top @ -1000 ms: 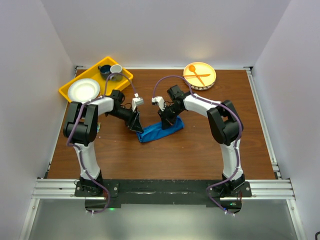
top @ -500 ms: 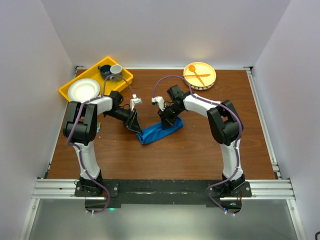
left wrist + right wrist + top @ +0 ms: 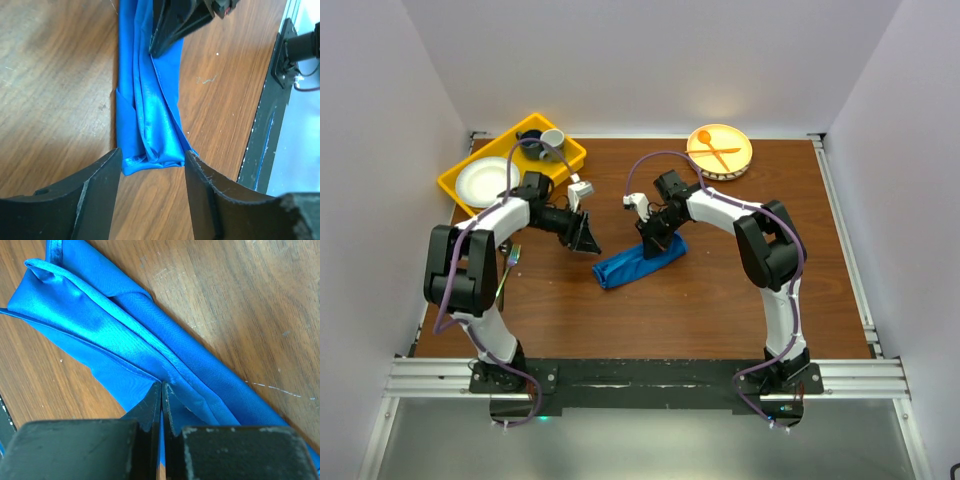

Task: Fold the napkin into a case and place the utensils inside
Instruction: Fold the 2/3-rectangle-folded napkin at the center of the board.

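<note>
The case (image 3: 638, 263) is lying as a long, narrow blue strip near the middle of the brown table (image 3: 720, 300). The right gripper (image 3: 161, 388) is pinching a fold towards the strip's right-hand end, its jaws pressed almost together on the cloth. The left gripper (image 3: 152, 159) is hanging just beside the other end, its jaws partly open, narrower than the strip and gripping nothing. The utensils (image 3: 509, 262) are lying well apart, beside the left arm and on the yellow plate.

1 blue case (image 3: 638, 263), 1 yellow tray (image 3: 572, 151), 2 plates (image 3: 475, 180), 2 cups (image 3: 552, 137)
</note>
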{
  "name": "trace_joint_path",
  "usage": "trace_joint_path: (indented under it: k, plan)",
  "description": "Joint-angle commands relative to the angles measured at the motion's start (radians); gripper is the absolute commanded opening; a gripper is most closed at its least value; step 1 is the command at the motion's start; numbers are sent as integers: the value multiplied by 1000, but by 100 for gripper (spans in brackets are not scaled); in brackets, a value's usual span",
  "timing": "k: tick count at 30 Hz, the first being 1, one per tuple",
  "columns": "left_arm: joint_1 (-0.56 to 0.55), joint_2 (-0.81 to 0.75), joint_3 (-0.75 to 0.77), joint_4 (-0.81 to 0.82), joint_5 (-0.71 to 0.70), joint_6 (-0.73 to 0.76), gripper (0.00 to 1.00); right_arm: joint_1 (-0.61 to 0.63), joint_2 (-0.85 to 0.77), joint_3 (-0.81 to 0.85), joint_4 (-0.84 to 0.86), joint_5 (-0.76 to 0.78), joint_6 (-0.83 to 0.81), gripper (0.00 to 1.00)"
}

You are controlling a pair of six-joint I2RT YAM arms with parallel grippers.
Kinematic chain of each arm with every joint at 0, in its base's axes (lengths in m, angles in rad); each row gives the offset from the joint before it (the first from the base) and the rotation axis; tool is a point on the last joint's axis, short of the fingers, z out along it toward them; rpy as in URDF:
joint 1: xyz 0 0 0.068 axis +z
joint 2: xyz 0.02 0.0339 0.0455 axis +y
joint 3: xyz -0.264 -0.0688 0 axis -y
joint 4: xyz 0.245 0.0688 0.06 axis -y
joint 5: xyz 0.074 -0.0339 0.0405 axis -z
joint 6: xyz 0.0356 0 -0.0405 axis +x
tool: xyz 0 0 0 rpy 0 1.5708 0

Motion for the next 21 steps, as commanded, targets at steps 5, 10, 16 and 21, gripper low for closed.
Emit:
trace_joint_path:
  k: [5, 10, 16, 21]
  plan:
    - [-15, 2, -48, 12, -10, -50, 61, 10, 38, -3, -26, 56, 4, 0]
    - [-44, 27, -57, 13, -8, -75, 64, 10, 40, -3, -28, 57, 6, 0]
    - [-49, 67, -72, 30, -24, -110, 65, 12, 40, -6, -26, 62, 6, 0]
    - [-72, 94, -81, 31, -27, -113, 66, 12, 44, 0, -28, 61, 10, 0]
